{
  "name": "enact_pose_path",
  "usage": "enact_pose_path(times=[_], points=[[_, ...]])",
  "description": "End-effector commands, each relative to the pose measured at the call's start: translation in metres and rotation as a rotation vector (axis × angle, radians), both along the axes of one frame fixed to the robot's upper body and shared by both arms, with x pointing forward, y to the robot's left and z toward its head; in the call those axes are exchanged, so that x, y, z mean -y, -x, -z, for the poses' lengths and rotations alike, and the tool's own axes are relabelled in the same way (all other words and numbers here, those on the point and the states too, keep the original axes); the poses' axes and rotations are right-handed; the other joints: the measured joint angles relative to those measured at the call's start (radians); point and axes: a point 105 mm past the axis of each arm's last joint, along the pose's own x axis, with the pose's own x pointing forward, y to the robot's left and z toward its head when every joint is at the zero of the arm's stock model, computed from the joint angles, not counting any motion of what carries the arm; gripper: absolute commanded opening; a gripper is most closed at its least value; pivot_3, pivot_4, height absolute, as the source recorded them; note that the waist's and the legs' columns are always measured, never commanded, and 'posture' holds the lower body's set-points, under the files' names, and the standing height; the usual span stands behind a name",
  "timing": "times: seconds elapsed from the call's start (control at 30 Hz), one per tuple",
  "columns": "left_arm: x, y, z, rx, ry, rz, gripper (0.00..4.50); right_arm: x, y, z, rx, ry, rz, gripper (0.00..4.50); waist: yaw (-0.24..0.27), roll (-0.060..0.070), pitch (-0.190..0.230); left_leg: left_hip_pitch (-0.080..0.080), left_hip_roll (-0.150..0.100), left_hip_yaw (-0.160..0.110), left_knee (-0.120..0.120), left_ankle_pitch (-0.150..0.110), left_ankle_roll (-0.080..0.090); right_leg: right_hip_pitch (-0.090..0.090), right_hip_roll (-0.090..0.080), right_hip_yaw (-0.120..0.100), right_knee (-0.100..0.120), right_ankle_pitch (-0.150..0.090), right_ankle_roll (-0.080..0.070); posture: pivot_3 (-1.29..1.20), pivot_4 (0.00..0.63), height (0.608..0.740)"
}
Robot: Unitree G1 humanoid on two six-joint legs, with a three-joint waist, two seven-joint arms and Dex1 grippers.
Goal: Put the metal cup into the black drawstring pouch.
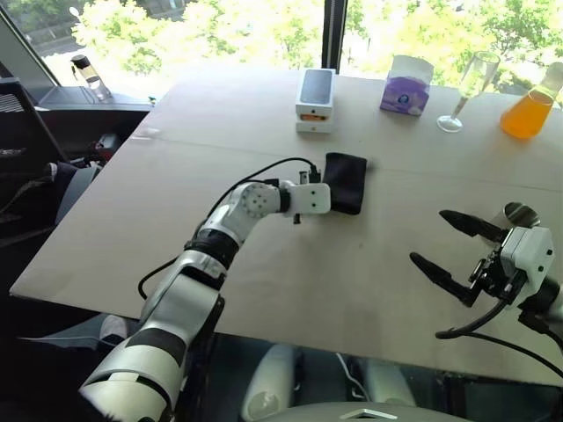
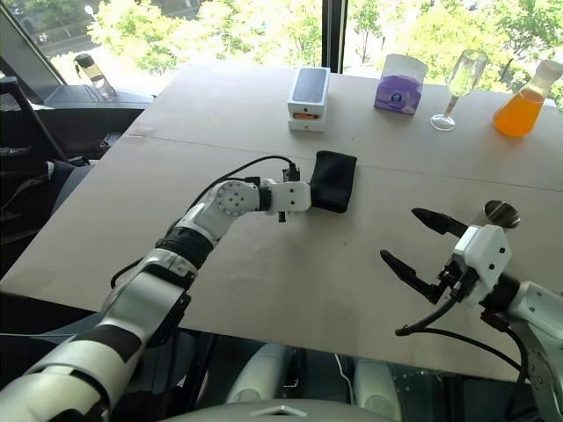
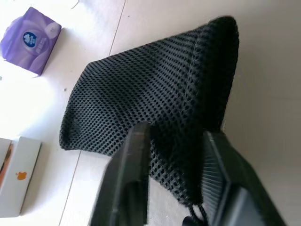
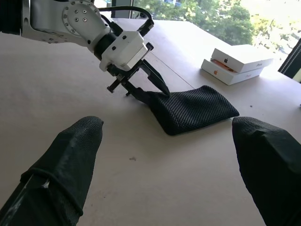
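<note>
The black drawstring pouch (image 1: 346, 180) lies flat on the table (image 1: 176, 229), a soft mesh bag a little past the middle. My left gripper (image 3: 176, 132) reaches it from the near left. Its fingers (image 4: 155, 87) are closing on the pouch's near end, where the cord (image 3: 195, 214) comes out. The metal cup (image 1: 519, 214) stands upright at the right side, its shiny rim showing just behind my right hand. Apart from both things, my right gripper (image 1: 429, 236) hovers open and empty in front of the cup, pointing toward the pouch.
At the far side stand a white phone box (image 1: 315, 98), a purple tissue pack (image 1: 405, 85), a stemmed glass (image 1: 466, 88) and a flask of orange liquid (image 1: 530, 110). A small bottle (image 1: 91, 77) stands on the sill beyond the table's left corner.
</note>
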Motion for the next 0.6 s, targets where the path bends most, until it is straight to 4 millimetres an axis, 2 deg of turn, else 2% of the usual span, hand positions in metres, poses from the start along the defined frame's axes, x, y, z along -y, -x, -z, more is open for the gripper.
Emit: enact_pose_path(times=[0.03,0.17,0.27,0.37,0.43,0.53,0.6], points=[[0.004,-0.004,-0.019,-0.090,0.116,-0.017,0.04,-0.004,0.001,-0.005,0.036,0.010,0.017,4.50,-0.001,0.000,0.000,0.000,0.000,0.000,0.000,0.000,0.000,0.000,0.000,0.000,0.000,0.000,0.000,0.00,0.150,0.740],[0.004,-0.006,-0.036,-0.450,0.318,-0.091,0.04,0.003,-0.006,-0.002,0.038,0.028,0.133,4.50,-0.002,0.000,0.000,0.000,0.000,0.000,0.002,0.000,0.000,-0.001,0.000,-0.001,0.004,0.000,0.000,0.00,0.150,0.740],[0.000,-0.009,-0.047,-0.627,0.410,-0.140,0.04,0.012,-0.010,-0.004,0.007,0.044,0.193,4.50,-0.004,0.000,0.000,0.000,0.000,0.001,0.005,0.000,0.000,-0.002,0.001,-0.003,0.008,0.000,0.000,0.00,0.150,0.740],[-0.001,-0.010,-0.052,-0.685,0.428,-0.165,0.04,0.025,-0.018,-0.010,-0.015,0.119,0.276,4.50,-0.006,0.000,0.000,0.000,0.000,0.001,0.007,0.000,0.001,-0.001,0.001,-0.002,0.009,0.000,0.000,0.00,0.150,0.740],[0.001,-0.009,-0.054,-0.741,0.451,-0.178,0.04,0.035,-0.024,-0.022,-0.006,0.214,0.324,4.50,-0.008,0.000,0.000,0.000,0.000,0.001,0.008,-0.001,0.001,-0.001,0.001,-0.002,0.010,0.000,0.000,0.00,0.150,0.740],[0.006,-0.005,-0.052,-0.753,0.438,-0.173,0.04,0.050,-0.037,-0.037,-0.023,0.299,0.403,4.50,-0.011,0.000,0.000,-0.001,0.000,0.001,0.010,-0.001,0.002,-0.001,0.001,-0.002,0.010,0.000,0.000,0.00,0.150,0.740],[0.008,-0.003,-0.048,-0.758,0.427,-0.177,0.04,0.062,-0.048,-0.041,-0.091,0.319,0.464,4.50,-0.013,0.000,0.000,-0.001,0.000,0.001,0.010,-0.001,0.002,-0.001,0.000,0.000,0.010,0.000,0.000,0.00,0.150,0.740]])
